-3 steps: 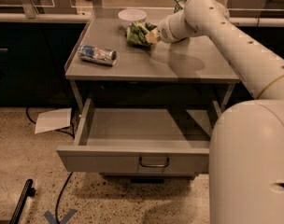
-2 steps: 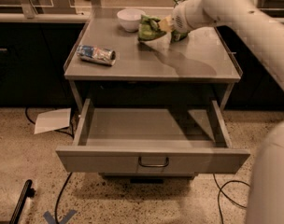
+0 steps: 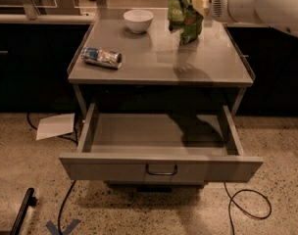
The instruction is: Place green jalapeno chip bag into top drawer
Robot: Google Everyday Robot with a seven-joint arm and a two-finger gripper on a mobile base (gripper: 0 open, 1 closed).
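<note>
Pincer (image 3: 197, 2) holding green jalapeno chip bag (image 3: 181, 16) (above table (image 3: 159, 65)), top drawer (image 3: 114, 171) open

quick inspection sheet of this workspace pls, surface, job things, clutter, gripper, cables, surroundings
surface: grey cabinet top, bearing three loose items
job's things: green jalapeno chip bag hangs above the top's back right, off the surface; top drawer pulled open, handle at front centre
clutter: white bowl and second green bag at the back; crushed blue-silver can at the left
grippers: gripper at upper right, shut on the bag
cables: black cable looped on the floor at right; second cable below the drawer's left
surroundings: white paper sheet on the floor at left; blue tape mark in front
</note>
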